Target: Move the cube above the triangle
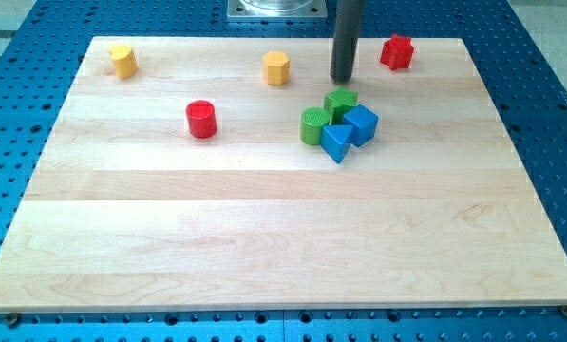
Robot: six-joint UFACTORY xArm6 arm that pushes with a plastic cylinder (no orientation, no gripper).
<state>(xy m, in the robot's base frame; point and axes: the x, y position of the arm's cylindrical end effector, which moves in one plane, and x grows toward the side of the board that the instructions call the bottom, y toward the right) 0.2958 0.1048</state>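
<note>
My tip (343, 80) is seen just beside the green wooden block, star-shaped (341, 102), on the side toward the view's top; whether they touch cannot be told. No grasping part is carried by the rod, so nothing can be opened or closed; blocks are only pushed.

Just below my tip a tight cluster is formed: the green block, the green wooden cylinder (313, 125) at its lower left, the blue wooden cube (362, 123) at its lower right, and the blue wooden triangle (336, 143) farthest from my tip. All four appear to be touching.

The main risk is judged to come from this crowding. If a push is given from here toward the view's bottom, the whole cluster would likely be moved together, and the triangle displaced too.

The red cylinder (200, 119), two yellow blocks (276, 68) (122, 60) and a red block (396, 51) lie well apart on the wooden worktop (264, 237) and obstruct nothing.
</note>
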